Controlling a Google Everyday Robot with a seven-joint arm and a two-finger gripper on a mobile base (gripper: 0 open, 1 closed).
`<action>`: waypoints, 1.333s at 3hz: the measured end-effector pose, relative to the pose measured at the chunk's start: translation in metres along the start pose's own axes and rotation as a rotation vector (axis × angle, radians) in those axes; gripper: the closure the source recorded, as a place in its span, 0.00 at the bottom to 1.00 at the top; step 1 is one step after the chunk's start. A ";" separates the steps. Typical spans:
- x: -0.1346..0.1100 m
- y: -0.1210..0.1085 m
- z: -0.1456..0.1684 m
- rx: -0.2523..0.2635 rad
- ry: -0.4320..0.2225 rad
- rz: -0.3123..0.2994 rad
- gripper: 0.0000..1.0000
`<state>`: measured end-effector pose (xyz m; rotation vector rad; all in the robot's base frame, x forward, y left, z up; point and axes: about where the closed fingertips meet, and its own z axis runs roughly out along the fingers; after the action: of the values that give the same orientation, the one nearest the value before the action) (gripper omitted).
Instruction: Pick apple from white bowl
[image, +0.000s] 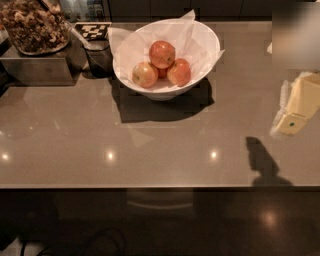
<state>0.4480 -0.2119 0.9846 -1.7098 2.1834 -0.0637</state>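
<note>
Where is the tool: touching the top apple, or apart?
Apart. The camera view shows the tool at the right edge, with open table between it and the top apple in the white bowl.

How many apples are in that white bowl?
4: top apple, left apple, right apple, piled in the bowl; another shows beneath. The gripper hovers over the table's right edge.

A deep white paper-lined bowl (165, 92) stands at upper centre on a glossy grey-brown countertop (150, 145), a round red-orange apple (162, 54) topping three others inside. The cream-coloured gripper (292, 112) hangs at the right edge, well apart from it.
</note>
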 end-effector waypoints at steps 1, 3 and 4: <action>-0.029 -0.024 -0.001 -0.031 -0.107 -0.062 0.00; -0.077 -0.070 -0.016 -0.019 -0.266 -0.100 0.00; -0.072 -0.070 -0.005 -0.031 -0.287 -0.068 0.00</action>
<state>0.5260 -0.1637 1.0259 -1.6920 1.9273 0.1870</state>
